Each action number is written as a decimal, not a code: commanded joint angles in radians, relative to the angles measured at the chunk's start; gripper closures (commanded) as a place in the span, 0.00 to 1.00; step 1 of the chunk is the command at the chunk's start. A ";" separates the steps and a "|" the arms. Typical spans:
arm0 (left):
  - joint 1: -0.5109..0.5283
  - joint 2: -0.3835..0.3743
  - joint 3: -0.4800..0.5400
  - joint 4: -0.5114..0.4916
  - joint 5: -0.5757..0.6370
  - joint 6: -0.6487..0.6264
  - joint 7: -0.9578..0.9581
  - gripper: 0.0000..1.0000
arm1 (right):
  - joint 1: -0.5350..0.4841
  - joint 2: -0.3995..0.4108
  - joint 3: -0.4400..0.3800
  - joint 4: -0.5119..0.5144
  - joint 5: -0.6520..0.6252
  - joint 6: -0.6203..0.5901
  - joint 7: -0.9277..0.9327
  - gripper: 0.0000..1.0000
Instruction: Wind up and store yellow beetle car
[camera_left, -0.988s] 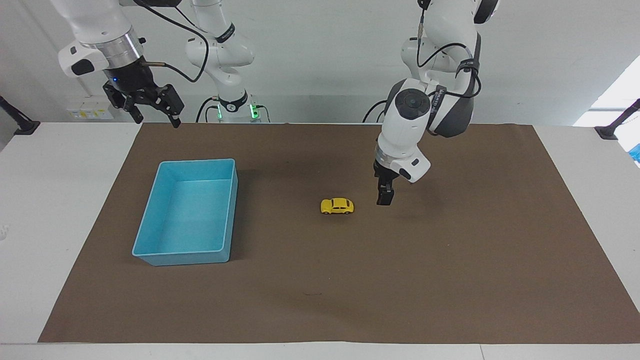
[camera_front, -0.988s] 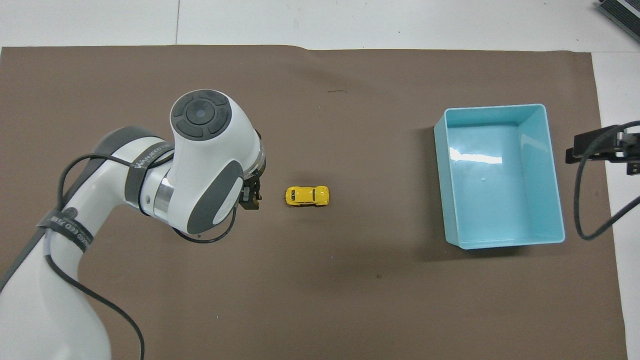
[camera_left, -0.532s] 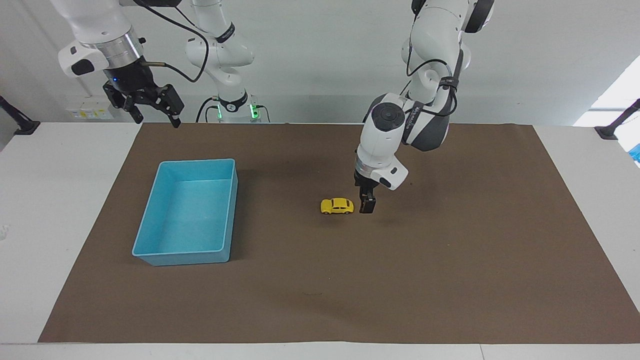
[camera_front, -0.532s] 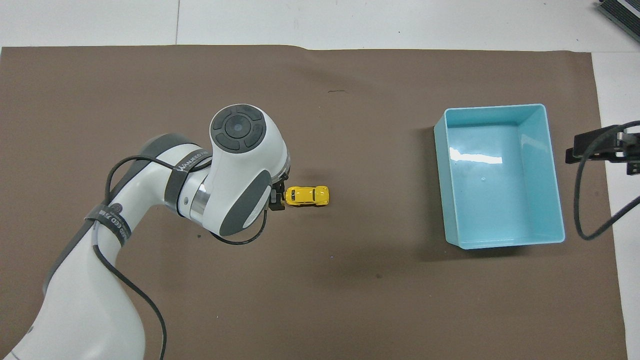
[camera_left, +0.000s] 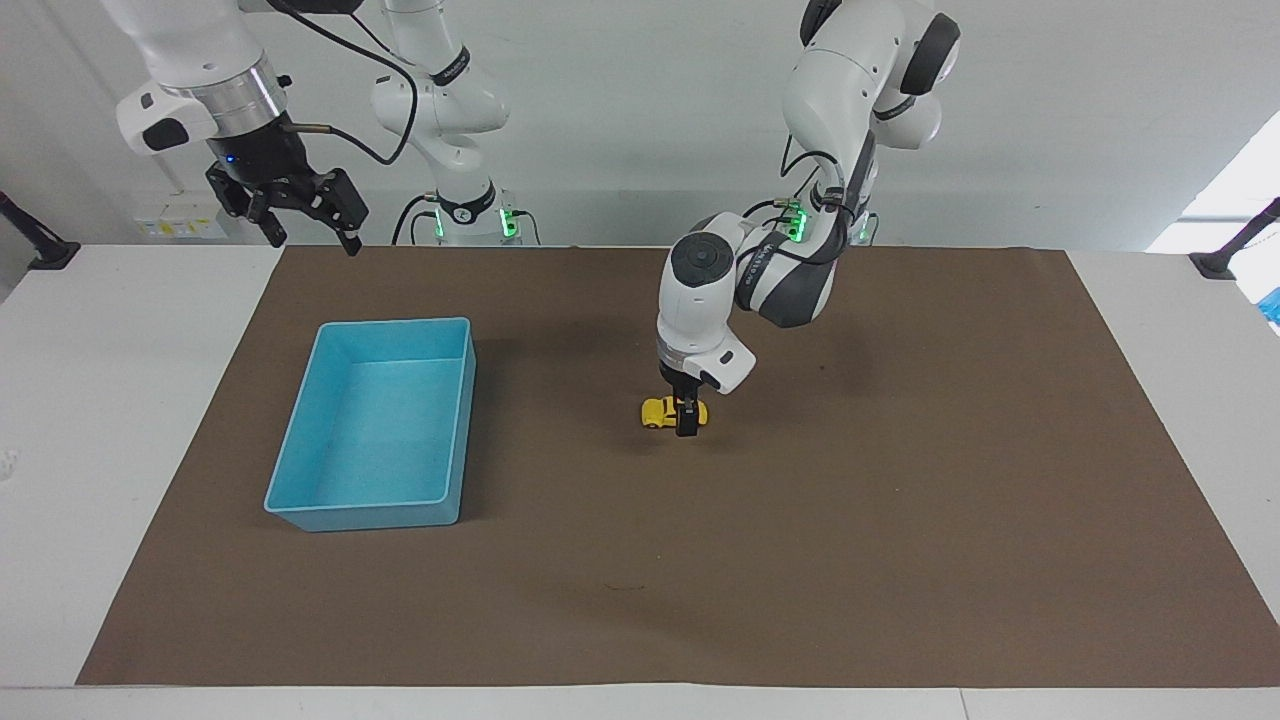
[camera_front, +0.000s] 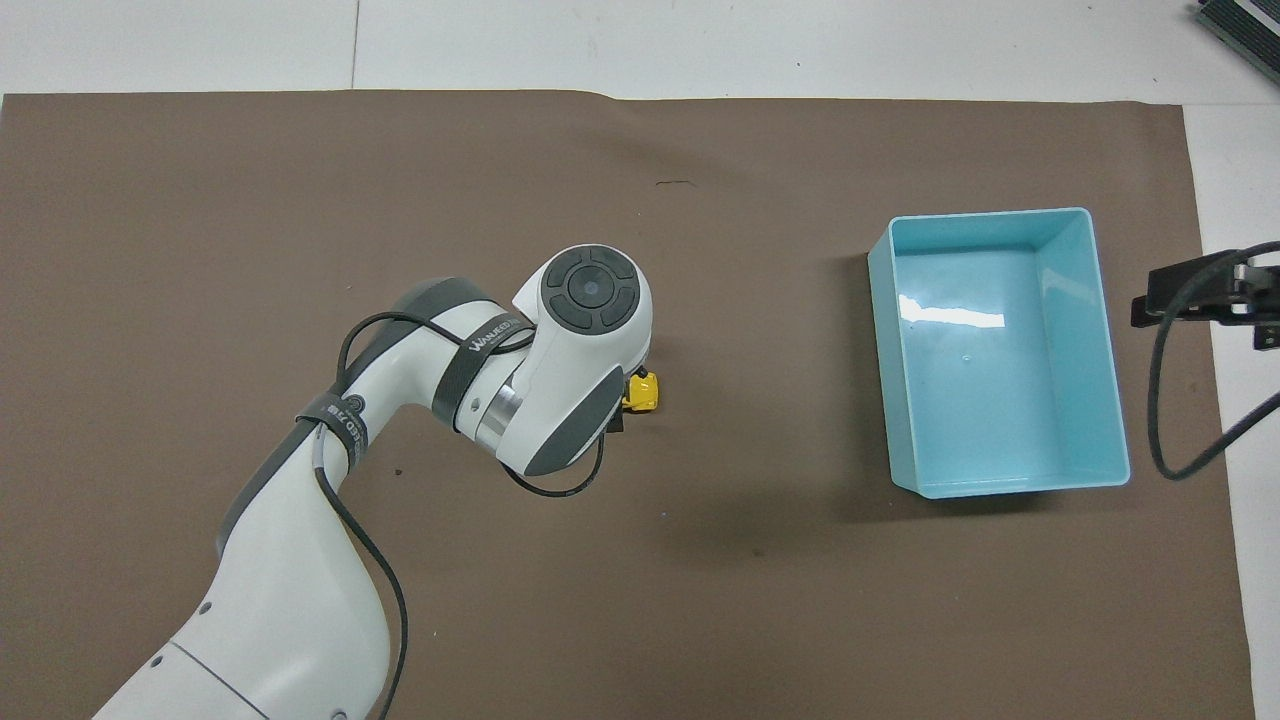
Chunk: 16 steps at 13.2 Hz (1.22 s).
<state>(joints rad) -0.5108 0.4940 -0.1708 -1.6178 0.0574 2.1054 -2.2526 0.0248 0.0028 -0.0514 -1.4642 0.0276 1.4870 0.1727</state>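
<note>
The yellow beetle car (camera_left: 656, 411) stands on the brown mat near the table's middle. In the overhead view only its end toward the right arm's end of the table (camera_front: 644, 390) shows past the left arm's wrist. My left gripper (camera_left: 686, 420) is down at the car's other end, still a little above the mat and in front of part of its body. The light blue bin (camera_left: 370, 518) stands open and empty toward the right arm's end of the table (camera_front: 1000, 400). My right gripper (camera_left: 305, 210) waits open, raised over the table's edge near its base.
The brown mat (camera_left: 900, 560) covers most of the white table. The right gripper's tip and its black cable (camera_front: 1190, 295) show at the edge of the overhead view beside the bin.
My left gripper has moved sideways toward the right arm's end of the table and down toward the car. The car and the right arm have not moved.
</note>
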 joint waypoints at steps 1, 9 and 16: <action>-0.008 0.011 0.008 -0.033 0.022 0.067 -0.019 0.00 | 0.001 -0.011 -0.002 -0.010 0.012 -0.001 0.014 0.00; -0.011 0.008 0.007 -0.093 0.021 0.126 -0.055 0.46 | 0.001 -0.011 -0.002 -0.011 0.012 -0.001 0.014 0.00; -0.009 0.000 0.005 -0.120 0.022 0.139 -0.021 0.79 | 0.001 -0.011 -0.002 -0.010 0.012 -0.001 0.014 0.00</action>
<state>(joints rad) -0.5139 0.5116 -0.1723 -1.6883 0.0587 2.2152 -2.2785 0.0248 0.0028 -0.0514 -1.4642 0.0276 1.4870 0.1727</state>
